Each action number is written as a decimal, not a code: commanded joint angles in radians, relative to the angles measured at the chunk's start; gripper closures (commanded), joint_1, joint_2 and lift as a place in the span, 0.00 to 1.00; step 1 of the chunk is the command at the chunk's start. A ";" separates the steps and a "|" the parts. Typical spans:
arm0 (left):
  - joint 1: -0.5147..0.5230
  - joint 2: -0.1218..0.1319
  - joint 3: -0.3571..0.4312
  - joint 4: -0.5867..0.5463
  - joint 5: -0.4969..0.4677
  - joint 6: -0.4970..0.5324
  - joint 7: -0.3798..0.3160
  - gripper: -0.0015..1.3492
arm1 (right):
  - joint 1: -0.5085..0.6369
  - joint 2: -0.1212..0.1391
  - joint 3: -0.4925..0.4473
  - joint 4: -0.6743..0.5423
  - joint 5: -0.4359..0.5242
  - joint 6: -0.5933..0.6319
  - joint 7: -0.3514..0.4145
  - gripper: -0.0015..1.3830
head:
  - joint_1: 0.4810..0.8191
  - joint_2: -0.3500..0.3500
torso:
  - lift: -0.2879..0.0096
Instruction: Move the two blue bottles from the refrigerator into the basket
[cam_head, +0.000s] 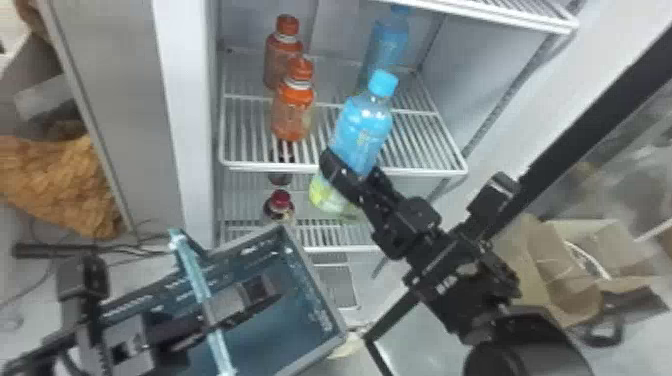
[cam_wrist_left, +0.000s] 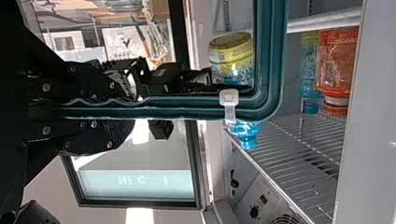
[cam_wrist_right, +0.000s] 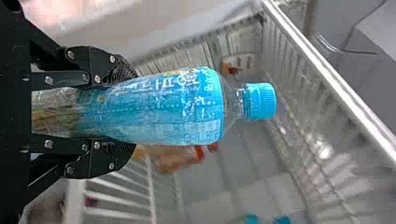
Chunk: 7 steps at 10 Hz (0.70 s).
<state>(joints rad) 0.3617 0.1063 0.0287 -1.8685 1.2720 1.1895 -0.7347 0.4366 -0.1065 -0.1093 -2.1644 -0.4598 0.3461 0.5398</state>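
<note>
A blue bottle (cam_head: 364, 131), cap up, hangs at the front of a refrigerator (cam_head: 186, 100) shelf, pinched around its lower half by the right gripper (cam_wrist_right: 127, 113) of a two-armed robot. How far it hangs from the shelf (cam_head: 250, 168) edge is hard to judge from here. Its twin, the second blue bottle (cam_head: 389, 42), stands untouched toward the back of the same shelf.

Neither blue bottle is in the basket (cam_head: 316, 286), which waits below, tipped and open beside the refrigerator. The left gripper (cam_wrist_left: 133, 103) clamps its handle (cam_wrist_left: 187, 111) between two black fingers, leaving the mouth mostly exposed to the hovering bottle. By this onlooker's reckoning, the job is less than half done: one bottle is in hand with the drop still ahead, and the other needs a full pick and drop of its own.

To one side on the shelf stand two orange bottles, one in front (cam_head: 294, 114) and one behind (cam_head: 284, 52), no part of the order. A red-capped bottle (cam_head: 280, 205) sits lower down, and an open carton (cam_head: 565, 280) lies off to the right.
</note>
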 joint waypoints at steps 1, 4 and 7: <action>-0.003 0.000 -0.003 0.004 0.000 0.001 0.000 0.89 | 0.017 -0.007 0.030 -0.011 -0.021 0.049 0.009 0.92 | 0.63 0.14 | 0.93; -0.003 -0.002 -0.005 0.007 0.002 0.001 0.000 0.89 | 0.059 -0.022 0.049 -0.051 -0.049 0.157 0.043 0.92 | 0.63 0.21 | 0.93; -0.006 -0.004 -0.005 0.007 0.004 0.001 0.000 0.89 | 0.091 -0.041 0.085 -0.061 -0.087 0.258 0.071 0.92 | 0.63 0.25 | 0.93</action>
<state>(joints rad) 0.3581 0.1028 0.0238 -1.8616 1.2761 1.1901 -0.7347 0.5228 -0.1438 -0.0330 -2.2241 -0.5361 0.5890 0.6110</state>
